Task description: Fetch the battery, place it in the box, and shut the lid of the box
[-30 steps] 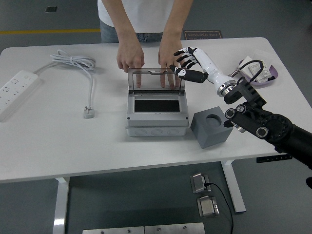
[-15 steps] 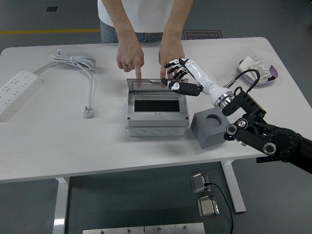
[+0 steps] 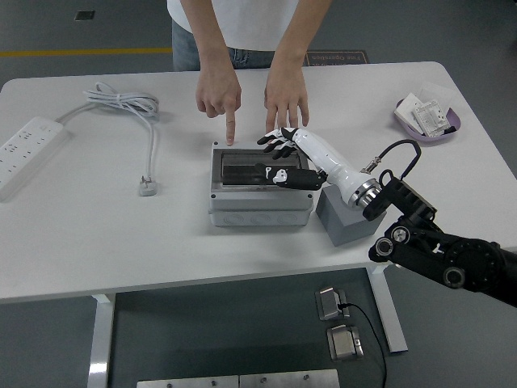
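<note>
White right hand [image 3: 292,155] on box lid [image 3: 260,174]

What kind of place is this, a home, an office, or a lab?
Probably a robotics lab or test workshop: a white height-adjustable table on a bare grey floor with a yellow line, a white power strip, and a person's hands near a grey plastic box.

A single head view looks forward and down from high on the robot's side of the white counter [image 3: 81,242]. It stands far enough back to take in the near and far counter edges. The near edge runs low across the picture, with floor beneath it.
</note>
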Available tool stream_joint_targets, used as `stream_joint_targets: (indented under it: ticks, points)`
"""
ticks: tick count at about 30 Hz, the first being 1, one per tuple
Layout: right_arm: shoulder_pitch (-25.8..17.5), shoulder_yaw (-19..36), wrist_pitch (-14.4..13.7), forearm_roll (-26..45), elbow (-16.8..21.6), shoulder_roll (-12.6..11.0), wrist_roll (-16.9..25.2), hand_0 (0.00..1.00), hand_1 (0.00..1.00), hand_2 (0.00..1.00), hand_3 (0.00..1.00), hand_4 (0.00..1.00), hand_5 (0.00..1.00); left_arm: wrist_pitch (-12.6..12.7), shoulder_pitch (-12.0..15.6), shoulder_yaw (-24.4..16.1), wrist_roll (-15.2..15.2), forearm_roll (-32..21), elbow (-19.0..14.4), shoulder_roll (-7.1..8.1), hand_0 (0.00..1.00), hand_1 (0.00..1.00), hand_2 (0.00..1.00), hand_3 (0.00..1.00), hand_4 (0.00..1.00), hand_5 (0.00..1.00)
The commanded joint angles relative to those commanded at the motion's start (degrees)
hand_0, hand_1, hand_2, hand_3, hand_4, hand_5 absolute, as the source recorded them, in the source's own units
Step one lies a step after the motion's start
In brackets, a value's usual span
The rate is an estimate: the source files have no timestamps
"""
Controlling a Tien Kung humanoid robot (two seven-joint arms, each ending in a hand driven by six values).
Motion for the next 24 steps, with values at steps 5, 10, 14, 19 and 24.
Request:
stream_joint_targets:
  ticks: [5, 10, 14, 19, 24]
  points:
    - [-0.8, -0.2, -0.2, -0.5, 0.3, -0.2, -0.3, 0.554, 0.553, 0.651, 0.72, 0.756, 0.522, 0.0, 0.1, -0.1, 0.1, 0.1, 0.0, -0.02, 0.634, 0.665, 0.62, 0.613, 0.618, 0.202]
    - [-1.3, 0.7, -0.1, -1.4, 0.9, -0.5, -0.8, 0.553, 0.552, 0.652, 0.721, 0.753, 0.515, 0.0, 0.0, -0.1, 0.1, 0.2, 0.0, -0.03, 0.634, 0.665, 0.62, 0.613, 0.618, 0.202]
    - [-3.8, 4.4, 1.0, -4.9, 2.4, -1.7, -2.9, 0.552, 0.547, 0.652, 0.721, 0.749, 0.513, 0.0, 0.0, 0.0, -0.1, 0.0, 0.0, -0.12, 0.634, 0.665, 0.62, 0.613, 0.618, 0.201]
    - [-9.8, 11.2, 3.0, -10.0, 5.1, -5.2, -5.3, 0.54, 0.545, 0.652, 0.721, 0.748, 0.511, 0.0, 0.2, 0.1, 0.0, 0.0, 0.0, -0.37, 0.634, 0.665, 0.62, 0.613, 0.618, 0.202]
    - [-17.1, 19.2, 3.5, -11.4, 6.3, -7.6, -5.0, 0.54, 0.545, 0.652, 0.721, 0.748, 0.511, 0.1, 0.7, -0.1, 0.1, 0.0, -0.1, -0.61, 0.634, 0.665, 0.62, 0.613, 0.618, 0.202]
